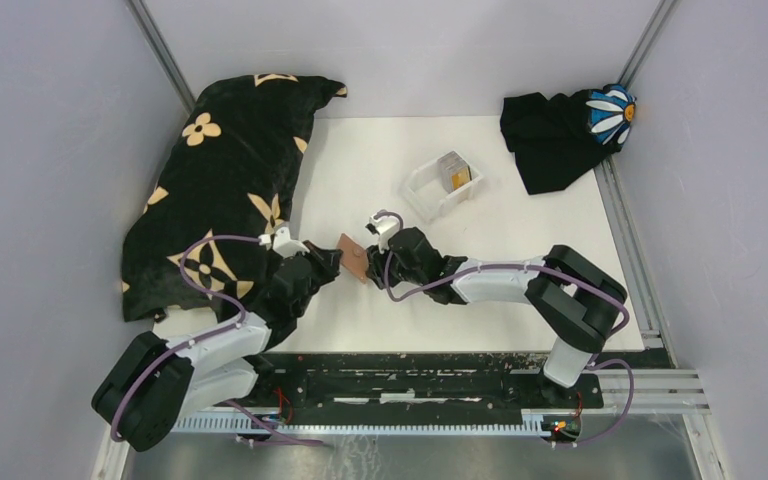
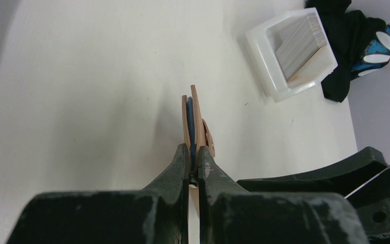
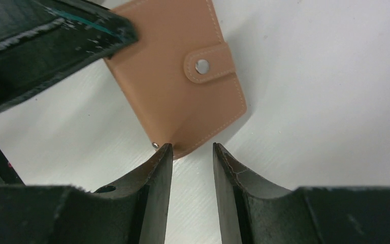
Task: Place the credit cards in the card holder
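The card holder [image 1: 353, 258], a tan leather wallet with a round snap [image 3: 201, 65], hangs folded just above the white table. My left gripper [image 1: 330, 262] is shut on its near edge. In the left wrist view the card holder [image 2: 197, 119] stands edge-on between the fingers of the left gripper [image 2: 193, 152], and a blue credit card [image 2: 190, 127] shows between its leaves. My right gripper [image 3: 193, 147] is open, its tips just short of the lower corner of the card holder [image 3: 167, 76], with nothing between them. More credit cards [image 1: 454, 170] stand stacked in a white tray [image 1: 415, 190].
A black cloth with tan flowers [image 1: 220, 190] covers the table's left side. A black cloth with a blue daisy item [image 1: 560, 130] lies at the back right. The tray [image 2: 256, 56] sits beyond the grippers. My right arm [image 2: 335, 178] is close beside the left gripper.
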`<state>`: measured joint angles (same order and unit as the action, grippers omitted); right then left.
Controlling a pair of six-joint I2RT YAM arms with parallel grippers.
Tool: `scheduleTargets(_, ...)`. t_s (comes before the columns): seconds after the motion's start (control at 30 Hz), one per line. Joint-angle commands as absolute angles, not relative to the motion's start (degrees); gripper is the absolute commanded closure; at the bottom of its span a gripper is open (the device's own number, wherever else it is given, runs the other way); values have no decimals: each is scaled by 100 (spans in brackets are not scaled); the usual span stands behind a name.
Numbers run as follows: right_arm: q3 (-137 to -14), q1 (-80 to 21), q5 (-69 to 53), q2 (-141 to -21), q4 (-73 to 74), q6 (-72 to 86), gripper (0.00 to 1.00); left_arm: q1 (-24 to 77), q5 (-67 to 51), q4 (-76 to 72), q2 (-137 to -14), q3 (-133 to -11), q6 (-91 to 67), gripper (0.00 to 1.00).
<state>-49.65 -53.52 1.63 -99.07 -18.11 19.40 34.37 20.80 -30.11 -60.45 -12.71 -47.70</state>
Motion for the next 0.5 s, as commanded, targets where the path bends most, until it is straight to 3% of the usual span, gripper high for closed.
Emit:
scheduleTargets(0.0, -5290, -5479, 461, -9637, -1798, 1556, 59, 3489, 1803, -3296, -6172, -1535, -4386, 97)
scheduleTargets(0.47, -5843, -5537, 485, -10224, -1770, 1323, 54, 3584, 1644, -3296, -6358, -1564, -4358, 97)
